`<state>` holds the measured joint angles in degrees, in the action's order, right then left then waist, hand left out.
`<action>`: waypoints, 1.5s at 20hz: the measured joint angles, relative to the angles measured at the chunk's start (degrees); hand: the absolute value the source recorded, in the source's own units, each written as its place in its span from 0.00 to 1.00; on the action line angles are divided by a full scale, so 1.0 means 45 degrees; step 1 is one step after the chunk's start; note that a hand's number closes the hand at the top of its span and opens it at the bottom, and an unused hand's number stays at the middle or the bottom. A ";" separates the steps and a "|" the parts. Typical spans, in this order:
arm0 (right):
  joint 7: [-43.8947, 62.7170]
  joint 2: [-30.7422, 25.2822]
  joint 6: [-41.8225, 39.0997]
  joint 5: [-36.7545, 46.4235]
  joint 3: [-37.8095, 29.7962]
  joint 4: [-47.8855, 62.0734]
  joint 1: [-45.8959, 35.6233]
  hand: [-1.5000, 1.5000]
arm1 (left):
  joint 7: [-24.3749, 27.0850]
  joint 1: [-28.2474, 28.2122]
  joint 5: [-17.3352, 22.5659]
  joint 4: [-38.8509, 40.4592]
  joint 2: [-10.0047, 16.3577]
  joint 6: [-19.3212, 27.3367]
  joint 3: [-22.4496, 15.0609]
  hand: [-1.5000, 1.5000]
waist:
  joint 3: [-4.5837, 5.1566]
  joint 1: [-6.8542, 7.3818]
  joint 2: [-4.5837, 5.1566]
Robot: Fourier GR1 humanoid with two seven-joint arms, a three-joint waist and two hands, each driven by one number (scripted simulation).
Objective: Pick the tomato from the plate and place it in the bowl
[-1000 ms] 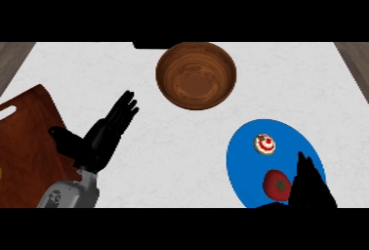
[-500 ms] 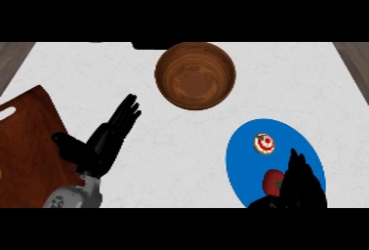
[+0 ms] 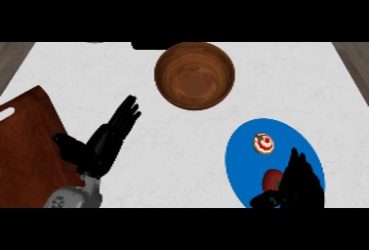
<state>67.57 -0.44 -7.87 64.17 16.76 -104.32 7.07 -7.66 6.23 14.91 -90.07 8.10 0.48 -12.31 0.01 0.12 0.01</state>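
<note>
While plated, tomato [image 3: 272, 177] beside right fingers [image 3: 296, 163].

One bowl [image 3: 193, 100], one plate [image 3: 243, 158], one tomato [image 3: 272, 178], one small round item [image 3: 264, 143], one cutting board [image 3: 29, 134]

Item 1, bowl [image 3: 194, 73]: on the counter [image 3: 302, 78], far side, at my 12 o'clock.
Item 2, plate [image 3: 241, 151]: at 4 o'clock from the bowl, well apart.
Item 3, tomato [image 3: 272, 177]: on the plate's near half.
Item 4, small round food piece [image 3: 264, 143]: on the plate, 12 o'clock from the tomato.
Item 5, board [image 3: 29, 136]: at the counter's 9 o'clock edge.
I log my left hand [image 3: 101, 146] at the board's 3 o'clock, and my right hand [image 3: 301, 183] over the plate, at the tomato's 3 o'clock.
</note>
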 measured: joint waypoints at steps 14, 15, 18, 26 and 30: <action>-0.1054 0.0007 0.0908 0.0351 -0.0574 0.1174 -0.0276 1.00 | -0.0334 -0.0111 -0.0257 -0.0263 -0.0251 -0.0344 0.0395 0.50 | 0.0028 -0.0029 -0.0036; -0.1100 0.0005 0.0961 0.0431 -0.0529 0.1277 -0.0290 1.00 | -0.0219 -0.0295 -0.0264 -0.0351 -0.0228 -0.0470 0.0426 0.50 | 0.0038 -0.0029 -0.0043; -0.1423 -0.0008 0.1262 0.0558 -0.0654 0.1655 -0.0385 1.00 | 0.0066 -0.0144 -0.0298 0.0147 -0.0290 -0.0758 0.0691 0.50 | 0.0085 -0.0050 -0.0075; -0.1537 -0.0169 0.0999 0.0919 0.1597 0.2661 -0.1774 1.00 | -0.0066 0.0317 -0.0496 0.0330 -0.0555 -0.0874 0.0674 0.50 | 0.0150 0.0334 -0.0028; -0.2004 -0.0128 0.0361 0.0251 0.3644 0.3733 -0.3710 1.00 | -0.0262 0.0698 -0.0491 0.0306 -0.0696 -0.1146 0.0274 0.50 | 0.0095 0.1238 0.0155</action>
<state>58.55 -1.01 -6.25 65.30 33.16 -87.53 -9.62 -8.84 9.37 12.71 -88.69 4.97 -4.68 -11.08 0.44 5.70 0.71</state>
